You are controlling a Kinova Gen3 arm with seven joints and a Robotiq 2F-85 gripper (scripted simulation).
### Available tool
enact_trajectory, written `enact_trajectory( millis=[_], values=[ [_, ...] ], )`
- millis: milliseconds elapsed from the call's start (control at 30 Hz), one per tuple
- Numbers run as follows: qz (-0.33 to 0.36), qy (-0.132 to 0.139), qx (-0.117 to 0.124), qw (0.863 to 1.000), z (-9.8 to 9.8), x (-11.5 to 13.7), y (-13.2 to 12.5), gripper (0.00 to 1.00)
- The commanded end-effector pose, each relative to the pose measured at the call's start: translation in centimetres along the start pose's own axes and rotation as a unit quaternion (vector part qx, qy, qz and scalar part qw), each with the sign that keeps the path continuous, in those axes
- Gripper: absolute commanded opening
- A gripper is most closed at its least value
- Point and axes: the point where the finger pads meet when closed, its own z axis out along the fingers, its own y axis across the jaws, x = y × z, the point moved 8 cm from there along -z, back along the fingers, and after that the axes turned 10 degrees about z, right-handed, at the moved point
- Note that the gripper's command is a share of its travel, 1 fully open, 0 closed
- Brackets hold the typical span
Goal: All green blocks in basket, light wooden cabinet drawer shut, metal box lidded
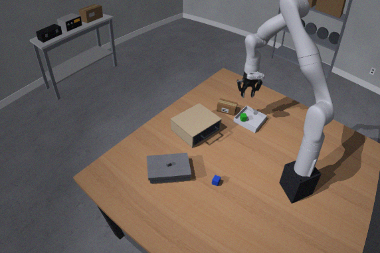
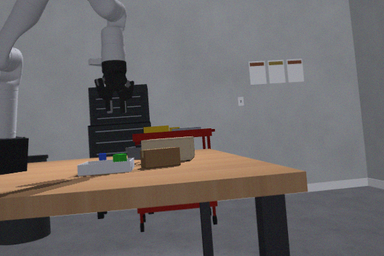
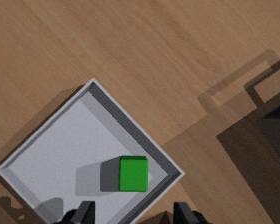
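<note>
Wooden tabletop (image 1: 252, 180) (image 2: 201, 185) (image 3: 156, 45): cardboard box (image 1: 226, 107) (image 2: 160, 157) between cabinet (image 1: 196, 121) (image 2: 188, 145) (image 3: 251, 165), basket (image 1: 245, 127) (image 2: 105, 168) (image 3: 51, 125); claw (image 1: 248, 95) (image 2: 116, 111) (image 3: 134, 212) half-spread, holding nothing.

Workshop or lab room: concrete-grey floor; metal shelving rack (image 1: 336, 47) with cardboard boxes (image 1: 332, 0); black drawer tool cabinet (image 2: 119, 128); red wheeled cart (image 2: 174, 133); side bench (image 1: 71, 32) bearing boxed instrument with orange display (image 1: 70, 22).

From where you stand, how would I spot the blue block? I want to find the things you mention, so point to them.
On the wooden table (image 1: 159, 206) (image 2: 218, 186), find the flat grey lidded box (image 1: 166, 173). Beside it sits a small blue cube (image 1: 216, 180) (image 2: 103, 156), outside the white tray (image 1: 246, 127) (image 2: 105, 169) holding the green one (image 1: 243, 117) (image 2: 119, 158) (image 3: 133, 174).
</note>
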Motion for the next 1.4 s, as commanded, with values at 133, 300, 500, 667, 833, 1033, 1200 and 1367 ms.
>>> enact_trajectory(
  millis=[133,300,500,667,833,1033,1200,1367],
  values=[
    [-0.020,0.001,0.000,1.000,0.0,0.3,1.2,0.54],
    [-0.102,0.007,0.001,0.995,0.4,2.0,5.8,0.54],
    [-0.277,0.015,0.002,0.961,0.8,6.8,14.5,0.54],
    [-0.363,0.015,0.002,0.932,0.8,9.7,18.0,0.54],
    [-0.523,0.013,0.002,0.852,0.8,16.8,24.7,0.54],
    [-0.659,0.005,0.001,0.752,0.4,24.5,29.6,0.54],
    [-0.702,0.001,0.000,0.712,0.2,29.8,32.4,0.54],
    [-0.718,-0.001,0.000,0.696,0.0,36.8,36.1,0.54]
  ],
)
